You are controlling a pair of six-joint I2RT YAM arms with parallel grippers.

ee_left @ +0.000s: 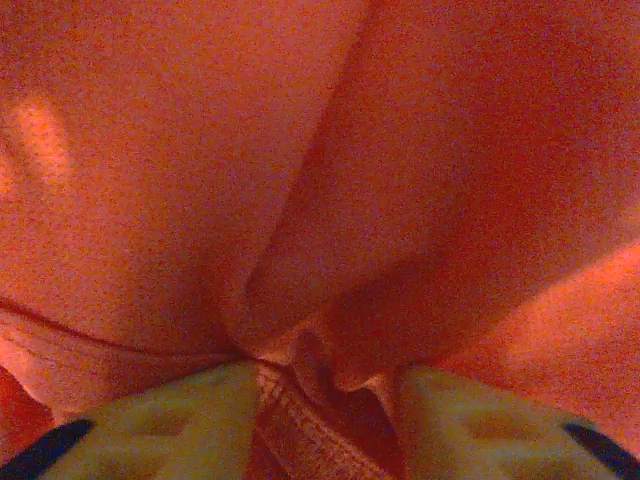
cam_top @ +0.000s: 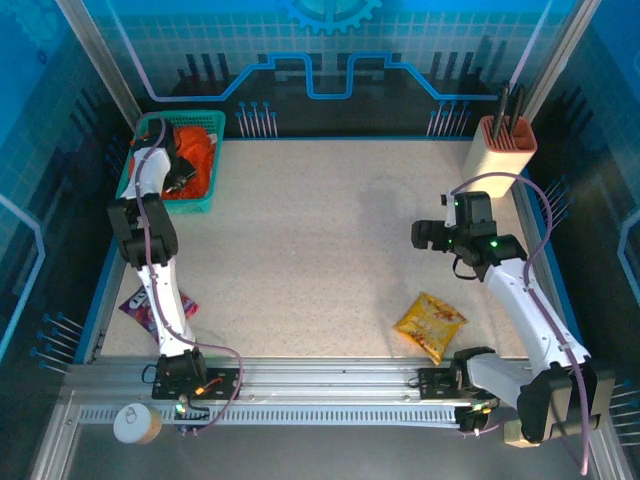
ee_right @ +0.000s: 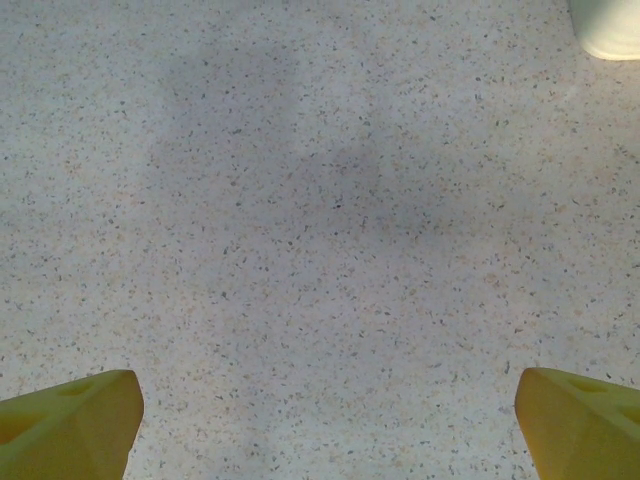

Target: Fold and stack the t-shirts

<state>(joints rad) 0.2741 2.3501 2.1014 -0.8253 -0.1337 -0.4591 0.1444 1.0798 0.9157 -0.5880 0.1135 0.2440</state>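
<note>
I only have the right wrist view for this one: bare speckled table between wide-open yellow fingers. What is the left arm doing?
Observer: The left gripper is down inside a green basket at the far left corner of the table.
Operator: Does it have hold of anything in there?
Observer: Yes. In the left wrist view, a fold of the orange t-shirt is pinched between its fingers.

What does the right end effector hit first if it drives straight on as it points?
Likely the bare table top: nothing lies ahead of the open right end effector. The white holder sits off to the right. Depth unclear.
</note>
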